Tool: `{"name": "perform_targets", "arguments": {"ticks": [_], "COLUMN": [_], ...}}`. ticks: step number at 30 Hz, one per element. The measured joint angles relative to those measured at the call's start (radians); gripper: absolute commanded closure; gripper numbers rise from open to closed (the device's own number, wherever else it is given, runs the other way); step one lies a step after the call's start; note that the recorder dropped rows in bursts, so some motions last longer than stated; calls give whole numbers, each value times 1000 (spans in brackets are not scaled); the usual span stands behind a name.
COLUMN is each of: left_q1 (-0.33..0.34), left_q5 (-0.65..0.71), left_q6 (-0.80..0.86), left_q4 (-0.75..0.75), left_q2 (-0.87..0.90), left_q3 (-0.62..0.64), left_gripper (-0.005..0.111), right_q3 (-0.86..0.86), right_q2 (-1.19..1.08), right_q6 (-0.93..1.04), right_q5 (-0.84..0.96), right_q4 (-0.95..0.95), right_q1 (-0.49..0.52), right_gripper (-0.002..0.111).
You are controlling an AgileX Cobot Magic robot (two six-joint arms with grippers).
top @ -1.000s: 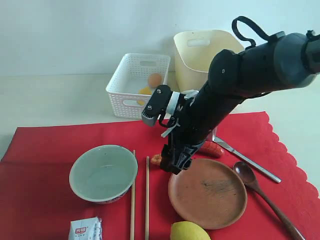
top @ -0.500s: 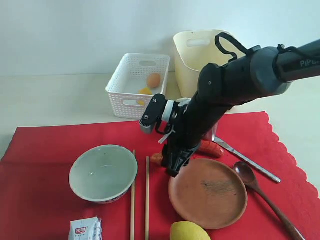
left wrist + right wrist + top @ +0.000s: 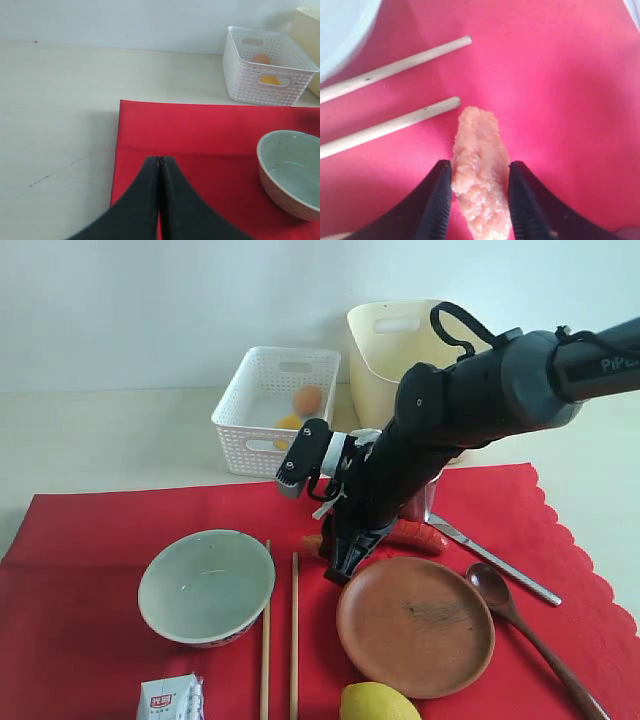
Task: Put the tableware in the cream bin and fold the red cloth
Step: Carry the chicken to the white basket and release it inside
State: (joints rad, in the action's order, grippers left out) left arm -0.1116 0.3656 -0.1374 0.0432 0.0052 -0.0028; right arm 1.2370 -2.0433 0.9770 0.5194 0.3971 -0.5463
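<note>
Two arms: we see the left fingers (image 3: 156, 172) pressed together, hanging over the edge of the cloth (image 3: 200, 130) next to the desk (image 3: 60, 100).
Right fingers (image 3: 444, 180): clamped on a small pinkish-orange piece of food (image 3: 477, 145), one on each side, just beside the ends of the chopsticks (image 3: 395, 125).
Tableware: bowl (image 3: 206, 585), chopsticks, plate (image 3: 415, 625), spoon (image 3: 487, 585) and knife (image 3: 500, 563) all lie on the cloth.
Bin (image 3: 400, 345): behind the cloth, beside a white basket (image 3: 275, 405).

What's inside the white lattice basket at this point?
An orange-brown egg and a yellow item beside it lie in the white lattice basket. Its near wall covers most of the floor, so anything low there cannot be seen.
</note>
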Motion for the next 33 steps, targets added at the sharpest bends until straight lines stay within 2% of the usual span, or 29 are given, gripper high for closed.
{"name": "perform_targets", "arguments": {"ticks": [11, 15, 23, 33], "left_q1": [0, 0, 0, 0], "left_q5": [0, 0, 0, 0], "left_q6": [0, 0, 0, 0], "left_q4": [0, 0, 0, 0], "left_q2": [0, 0, 0, 0], "left_q3": [0, 0, 0, 0], "left_gripper": [107, 107, 107, 107], "right_q3": [0, 31, 267, 557], "right_q2": [93, 147, 102, -120], "right_q6": [-2, -59, -232, -244], "right_q5": [-10, -17, -118, -142], "right_q4": [23, 31, 45, -6], "right_q1": [0, 0, 0, 0], "right_gripper": [108, 108, 108, 108]}}
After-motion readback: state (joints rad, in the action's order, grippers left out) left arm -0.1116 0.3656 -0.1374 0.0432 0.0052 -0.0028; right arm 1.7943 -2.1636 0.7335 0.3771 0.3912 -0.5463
